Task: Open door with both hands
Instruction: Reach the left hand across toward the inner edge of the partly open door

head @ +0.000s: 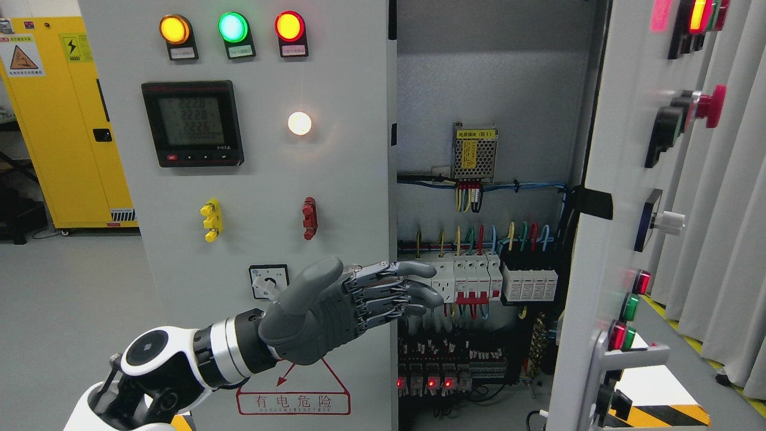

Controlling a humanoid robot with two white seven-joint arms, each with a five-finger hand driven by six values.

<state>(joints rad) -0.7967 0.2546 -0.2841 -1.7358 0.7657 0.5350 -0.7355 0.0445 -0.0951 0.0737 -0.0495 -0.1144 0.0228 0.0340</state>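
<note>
The grey electrical cabinet has two doors. Its left door (263, 179) stands flush and carries four lit lamps, a digital meter (192, 123) and a rotary switch (268, 280). The right door (616, 239) is swung wide open to the right, showing its lamps, its buttons and a silver handle (628, 358). My left hand (428, 287) comes in from the lower left. Its fingers are stretched out nearly straight past the left door's right edge (392, 239), in front of the open interior, and hold nothing. Whether the fingers touch that edge is unclear. The right hand is out of view.
Inside the cabinet are a row of breakers (473, 275), coloured wiring and a power supply (474, 152). A yellow storage cabinet (60, 120) stands at the far left on the grey floor. Grey curtains (730, 239) hang behind the open right door.
</note>
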